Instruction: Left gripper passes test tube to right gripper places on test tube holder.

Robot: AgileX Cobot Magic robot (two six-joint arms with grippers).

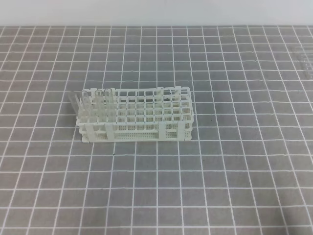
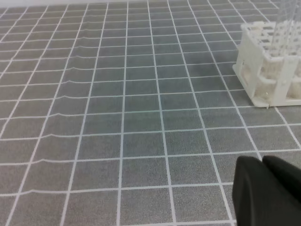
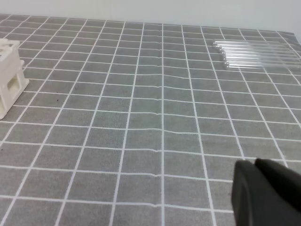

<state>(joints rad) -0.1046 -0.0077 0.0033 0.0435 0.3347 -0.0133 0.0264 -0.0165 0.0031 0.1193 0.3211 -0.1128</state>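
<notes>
The white test tube holder (image 1: pixel 146 128) stands mid-mat, and several clear test tubes (image 1: pixel 92 104) stand upright in its left end. More clear test tubes (image 3: pixel 256 52) lie side by side on the mat at the far right (image 1: pixel 304 59). Only a dark bit of an arm shows in the exterior high view, at the bottom right corner. In the left wrist view my left gripper (image 2: pixel 261 162) sits at the bottom right, shut and empty, with the holder (image 2: pixel 263 70) ahead to its right. My right gripper (image 3: pixel 255 164) is also shut and empty, low over the mat, the holder's corner (image 3: pixel 8 77) far to its left.
A grey mat with a white grid (image 1: pixel 234 161) covers the table. A pale wall edge runs along the back (image 1: pixel 156 12).
</notes>
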